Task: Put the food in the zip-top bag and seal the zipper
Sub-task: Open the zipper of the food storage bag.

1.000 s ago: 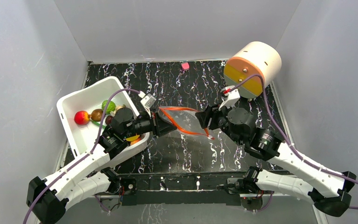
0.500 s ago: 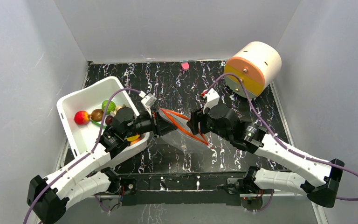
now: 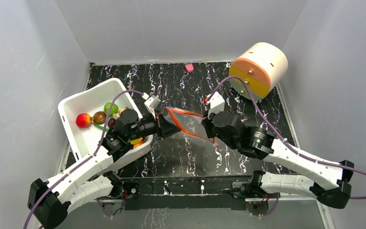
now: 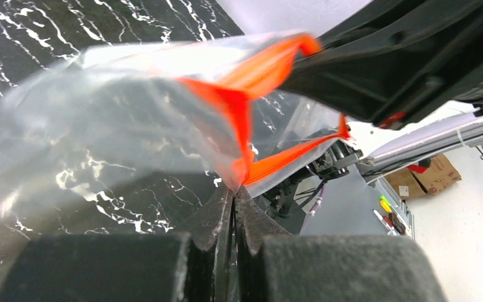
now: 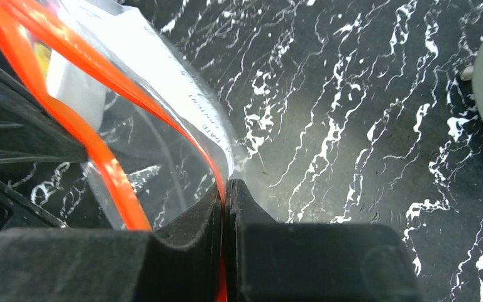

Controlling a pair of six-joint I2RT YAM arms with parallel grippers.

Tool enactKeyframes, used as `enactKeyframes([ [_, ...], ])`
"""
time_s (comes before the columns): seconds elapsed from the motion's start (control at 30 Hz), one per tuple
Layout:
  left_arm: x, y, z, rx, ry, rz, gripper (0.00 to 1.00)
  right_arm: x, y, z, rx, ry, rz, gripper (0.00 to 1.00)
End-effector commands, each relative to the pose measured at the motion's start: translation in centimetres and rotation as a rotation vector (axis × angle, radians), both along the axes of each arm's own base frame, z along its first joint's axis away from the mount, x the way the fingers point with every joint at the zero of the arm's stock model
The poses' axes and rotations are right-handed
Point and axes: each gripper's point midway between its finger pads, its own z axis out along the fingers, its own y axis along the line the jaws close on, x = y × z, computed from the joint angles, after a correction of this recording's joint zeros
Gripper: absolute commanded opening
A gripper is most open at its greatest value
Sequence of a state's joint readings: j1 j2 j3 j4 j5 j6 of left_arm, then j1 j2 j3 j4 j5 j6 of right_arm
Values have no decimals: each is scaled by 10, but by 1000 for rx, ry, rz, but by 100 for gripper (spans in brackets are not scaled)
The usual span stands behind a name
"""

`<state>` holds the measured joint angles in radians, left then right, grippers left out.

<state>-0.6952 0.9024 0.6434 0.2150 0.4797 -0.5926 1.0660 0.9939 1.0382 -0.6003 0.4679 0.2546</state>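
Observation:
The clear zip-top bag (image 3: 189,125) hangs above the table between my two grippers, empty as far as I can see. My left gripper (image 3: 168,125) is shut on the bag's rim, pinching the orange-red zipper (image 4: 242,119) at its fingertips (image 4: 234,189). My right gripper (image 3: 209,127) is shut on the opposite side of the zipper (image 5: 104,160), which runs down between its pads (image 5: 226,184). The two orange strips stand apart, so the mouth is open. The bag's white label (image 5: 157,72) faces the right wrist camera. The food lies in the white tub: a red apple (image 3: 83,120) and a green round fruit (image 3: 109,108).
The white tub (image 3: 70,102) stands at the left, partly under my left arm, with a brown piece (image 3: 99,117) among the food. A large cream and orange cylinder (image 3: 259,67) sits at the back right. A small pink thing (image 3: 189,67) lies by the back wall.
My right gripper, open before, turned and lowered a little at the bag and shut on its zipper edge. The bag's mouth now stretches between both grippers. The left gripper kept its hold.

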Motion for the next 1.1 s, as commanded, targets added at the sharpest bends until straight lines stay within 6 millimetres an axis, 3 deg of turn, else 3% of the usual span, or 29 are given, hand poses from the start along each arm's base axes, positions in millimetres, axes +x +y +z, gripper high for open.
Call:
enactKeyframes([
  [0.0,11,3,7,18,-27,58,0,6,-13,58,184,-126,-73,0],
  [0.03,12,3,8,13,-23,63,0,6,-15,59,199,-126,-87,0],
  [0.07,13,4,9,10,-22,70,9,6,-18,60,208,-124,-104,0],
  [0.17,15,6,11,15,-27,89,45,9,-25,59,225,-120,-159,0],
  [0.2,16,7,11,24,-28,97,52,11,-30,60,223,-126,-188,0],
  [0.33,18,17,15,58,-46,141,73,20,-55,66,177,-161,-328,0],
  [0.43,18,26,16,77,-62,172,82,24,-73,76,148,-195,-417,0],
  [0.5,19,33,15,89,-75,204,97,25,-78,83,153,-209,-443,0],
  [0.57,19,41,15,104,-90,236,98,26,-77,81,142,-213,-442,0],
  [0.67,22,52,8,146,-89,287,98,27,-66,58,101,-176,-410,0],
  [0.9,26,71,-8,269,-91,349,98,25,-13,-6,125,-8,-299,0],
  [1.07,35,90,-19,382,-67,431,98,19,20,-22,242,72,-221,0],
])
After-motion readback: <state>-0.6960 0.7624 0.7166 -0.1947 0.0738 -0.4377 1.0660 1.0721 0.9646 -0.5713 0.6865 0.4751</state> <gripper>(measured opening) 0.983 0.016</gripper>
